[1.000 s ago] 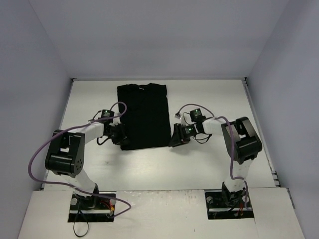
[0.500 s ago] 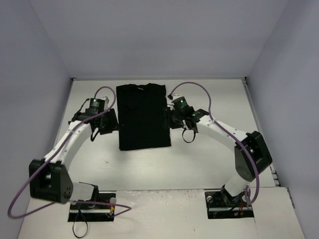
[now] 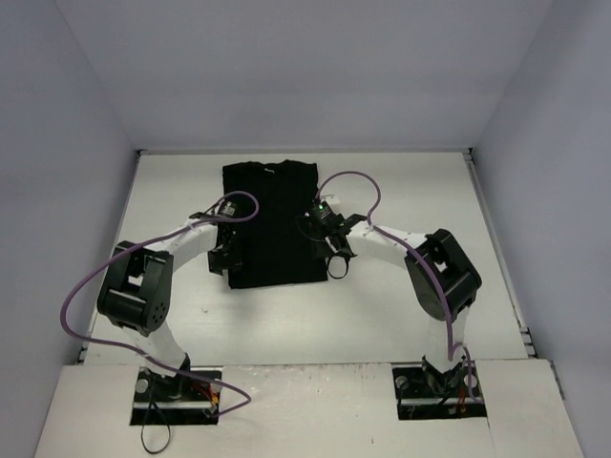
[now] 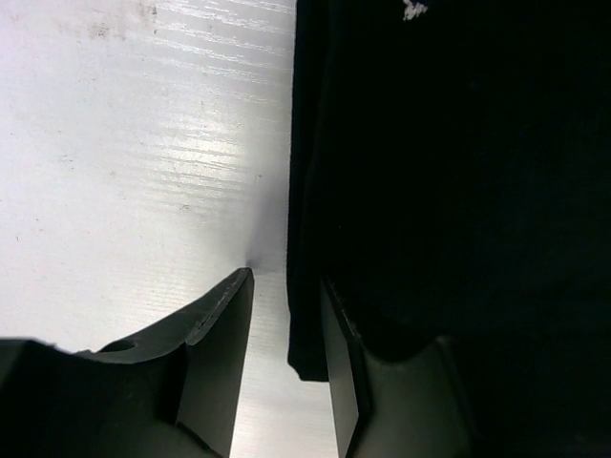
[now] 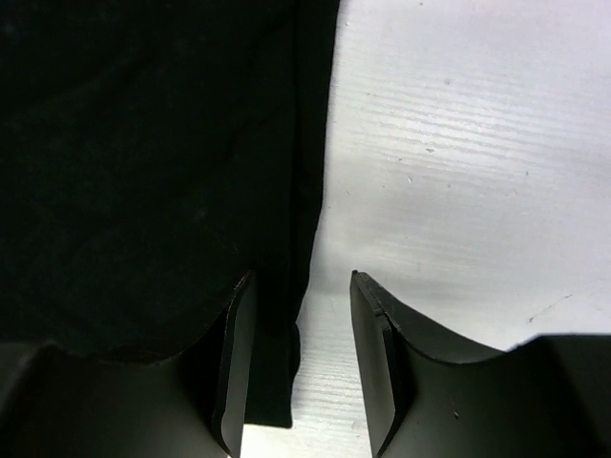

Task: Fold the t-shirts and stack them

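Note:
The black t-shirt (image 3: pixel 272 219) lies flat on the white table, folded into a tall rectangle with the collar at the far end. My left gripper (image 3: pixel 227 256) is low at the shirt's left edge, near its front corner. In the left wrist view the gripper (image 4: pixel 286 277) is open and the t-shirt's (image 4: pixel 458 172) edge runs between the fingers, the right one over the cloth. My right gripper (image 3: pixel 329 256) is at the right edge. It (image 5: pixel 302 275) is open too, straddling the edge of the t-shirt (image 5: pixel 143 143).
The white table (image 3: pixel 401 305) is closed in by pale walls on the left, back and right. Purple cables loop over both arms. A small pale speck (image 4: pixel 412 10) shows on the cloth far ahead of the left gripper.
Both grippers have come inward and nearer along the shirt's sides and now straddle its edges by the front corners. The shirt itself has barely shifted.

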Controlling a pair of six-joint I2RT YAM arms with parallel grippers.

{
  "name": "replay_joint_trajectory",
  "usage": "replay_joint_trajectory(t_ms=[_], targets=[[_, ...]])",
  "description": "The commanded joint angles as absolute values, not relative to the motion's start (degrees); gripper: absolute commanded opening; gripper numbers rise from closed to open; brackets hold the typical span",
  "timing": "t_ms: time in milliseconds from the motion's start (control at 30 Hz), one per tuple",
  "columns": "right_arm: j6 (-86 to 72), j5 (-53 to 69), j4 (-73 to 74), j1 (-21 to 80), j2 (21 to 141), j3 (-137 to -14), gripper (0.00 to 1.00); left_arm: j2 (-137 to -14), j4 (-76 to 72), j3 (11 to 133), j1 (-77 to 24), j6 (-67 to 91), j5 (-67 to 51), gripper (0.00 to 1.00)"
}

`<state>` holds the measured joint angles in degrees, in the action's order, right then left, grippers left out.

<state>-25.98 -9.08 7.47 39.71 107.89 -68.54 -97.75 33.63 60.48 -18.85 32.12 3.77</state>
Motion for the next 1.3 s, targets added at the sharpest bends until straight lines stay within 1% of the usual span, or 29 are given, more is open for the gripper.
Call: replay_joint_trajectory(t_ms=[0,200,367,400,533,633,733,833,967,1267], targets=[[-30.54,-13.98,7.82,41.38,104.90,-61.96,0.40,-97.91,33.34,55.10,-20.54,35.83,6.46,0.30],[-35.11,-13.22,8.02,42.82,96.42,-51.96,0.40,-88.98,33.74,48.07,-21.80,38.68,3.05,0.27],[-36.75,-12.24,9.13,42.94,89.37,-50.55,0.40,-82.68,36.27,47.70,-21.80,38.20,1.05,0.28],[-37.13,-12.11,9.73,43.01,88.43,-51.20,0.40,-81.26,37.02,48.10,-21.80,38.31,0.51,0.29],[-39.67,-11.77,12.23,43.50,84.83,-52.54,0.41,-73.93,38.74,48.48,-21.80,39.74,-3.63,0.44],[-43.50,-10.10,12.55,43.83,83.63,-50.15,0.41,-71.54,39.62,47.44,-21.88,41.09,-5.79,0.48],[-47.93,-9.41,12.48,46.27,82.90,-46.88,0.42,-71.27,39.37,45.37,-21.88,41.74,-6.06,0.48],[-50.32,-9.23,12.40,49.58,84.06,-45.89,0.46,-73.50,37.94,44.32,-21.88,41.41,-6.98,0.48],[-52.67,-10.38,12.29,52.50,86.19,-46.03,0.49,-76.69,34.55,43.42,-21.87,41.38,-8.51,0.48],[-54.63,-12.82,11.64,55.68,91.26,-47.69,0.50,-79.96,30.02,41.05,-21.80,41.28,-7.52,0.48]])
